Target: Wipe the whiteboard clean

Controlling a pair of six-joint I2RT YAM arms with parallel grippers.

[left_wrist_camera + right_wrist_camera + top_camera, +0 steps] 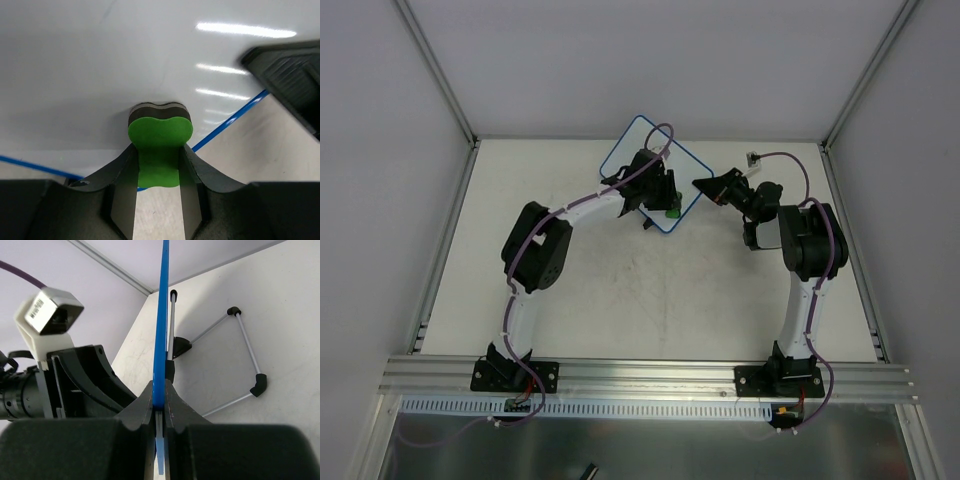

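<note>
The whiteboard [632, 150], white with a thin blue rim, stands tilted at the back middle of the table. My left gripper [663, 200] is shut on the small green eraser [672, 211] and presses it against the board's face near the lower right edge. In the left wrist view the eraser [160, 135] sits between my fingers against the glossy white board [100, 75]; no drawing shows there. My right gripper [712, 188] is shut on the board's right corner. In the right wrist view the blue rim [161, 330] runs edge-on into the shut gripper [159, 392].
The board's wire stand with black feet [240, 355] rests on the table behind the board. The left arm's gripper body [75, 380] is close on the other side of the board. The enclosure's walls and metal posts [445, 75] ring the table.
</note>
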